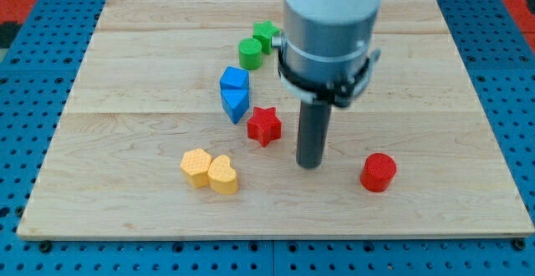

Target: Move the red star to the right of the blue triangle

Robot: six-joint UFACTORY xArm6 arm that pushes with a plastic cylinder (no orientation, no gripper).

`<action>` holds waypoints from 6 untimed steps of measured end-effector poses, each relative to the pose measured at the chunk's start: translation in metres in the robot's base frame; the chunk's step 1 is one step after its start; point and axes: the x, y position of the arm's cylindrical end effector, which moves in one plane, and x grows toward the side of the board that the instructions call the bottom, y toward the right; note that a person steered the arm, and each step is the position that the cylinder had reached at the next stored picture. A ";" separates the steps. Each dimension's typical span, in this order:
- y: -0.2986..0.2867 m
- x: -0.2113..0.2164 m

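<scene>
The red star (264,125) lies near the middle of the wooden board (125,100). The blue triangle (236,103) lies just to its upper left, almost touching it, with a second blue block (235,80) right above the triangle. My tip (310,164) rests on the board to the lower right of the red star, a short gap away from it. The rod rises from the tip into the grey arm body (330,25) at the view's top.
A green cylinder (250,53) and a green star (266,34) sit above the blue blocks, next to the arm body. A yellow hexagon (196,167) and a yellow heart (223,175) touch at lower left. A red cylinder (379,172) stands at the tip's right.
</scene>
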 end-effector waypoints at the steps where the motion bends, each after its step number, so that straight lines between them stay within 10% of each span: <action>1: -0.038 0.003; 6: -0.060 -0.053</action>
